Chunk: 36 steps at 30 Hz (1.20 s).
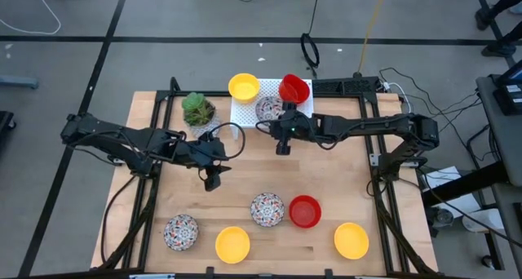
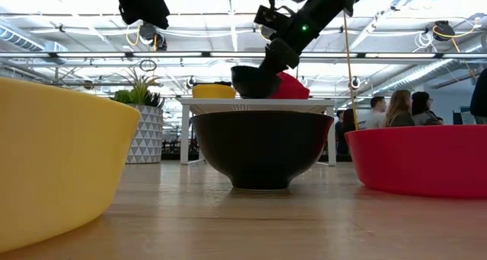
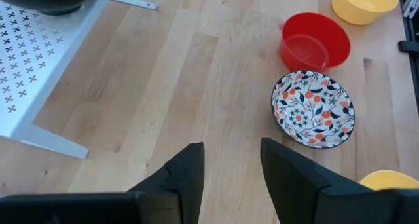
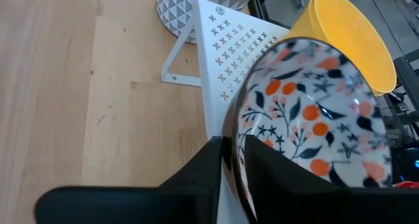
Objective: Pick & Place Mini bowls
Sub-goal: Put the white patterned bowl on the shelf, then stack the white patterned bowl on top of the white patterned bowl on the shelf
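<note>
A white perforated rack (image 1: 245, 112) stands at the table's far middle with a yellow mini bowl (image 1: 244, 86), a red one (image 1: 294, 89) and a patterned one (image 1: 267, 108) on it. My right gripper (image 4: 234, 152) reaches in from the right and is shut on the patterned bowl (image 4: 314, 112), whose base sits on the rack's top (image 4: 229, 47). My left gripper (image 3: 229, 165) hangs open above bare table left of centre, touching nothing. Several more mini bowls lie along the near edge, among them a patterned one (image 3: 313, 108) and a red one (image 3: 314, 40). My right gripper has the patterned bowl's rim (image 4: 230, 129) between its fingers, one finger inside the bowl and one outside. The fingers come slanting down from the table's right side. The bowl (image 2: 251, 81) rests on the rack, tilted a little toward the gripper.
A green plant in a white pot (image 1: 198, 109) stands just left of the rack. On the near half lie a patterned bowl (image 1: 181, 232), two yellow bowls (image 1: 232, 244) (image 1: 351, 240), a patterned bowl (image 1: 267, 209) and a red bowl (image 1: 305, 211). People sit in the room behind.
</note>
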Available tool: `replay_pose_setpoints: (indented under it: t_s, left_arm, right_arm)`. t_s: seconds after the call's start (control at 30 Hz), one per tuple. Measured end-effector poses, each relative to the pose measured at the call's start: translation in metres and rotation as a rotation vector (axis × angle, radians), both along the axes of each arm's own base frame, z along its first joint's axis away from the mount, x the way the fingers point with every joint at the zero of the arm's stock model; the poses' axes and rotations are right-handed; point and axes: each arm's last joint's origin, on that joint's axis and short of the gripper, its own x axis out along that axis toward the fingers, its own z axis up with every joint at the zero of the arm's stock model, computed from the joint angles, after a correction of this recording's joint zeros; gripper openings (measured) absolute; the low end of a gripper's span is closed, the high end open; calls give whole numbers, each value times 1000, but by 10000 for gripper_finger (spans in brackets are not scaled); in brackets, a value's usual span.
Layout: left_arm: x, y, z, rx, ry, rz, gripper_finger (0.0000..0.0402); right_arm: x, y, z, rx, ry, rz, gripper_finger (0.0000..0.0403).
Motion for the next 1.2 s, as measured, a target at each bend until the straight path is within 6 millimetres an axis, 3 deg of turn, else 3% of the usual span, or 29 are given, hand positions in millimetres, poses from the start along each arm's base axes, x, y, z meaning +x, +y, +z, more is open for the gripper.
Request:
replay_pose_setpoints:
  t_s: [0.4, 0.67, 0.97, 1.2]
  left_arm:
    - [0, 0, 0, -4, 0, 4, 152]
    - [0, 0, 0, -16, 0, 16, 152]
    - [-1, 0, -1, -42, 8, 18, 152]
    - [-6, -17, -3, -317, 98, -78, 152]
  right_arm:
    - [-1, -2, 2, -61, 2, -46, 148]
    - [-2, -4, 3, -168, 33, -135, 175]
    - [-7, 21, 21, -162, -39, -74, 178]
    - [-22, 47, 46, -121, -134, -29, 178]
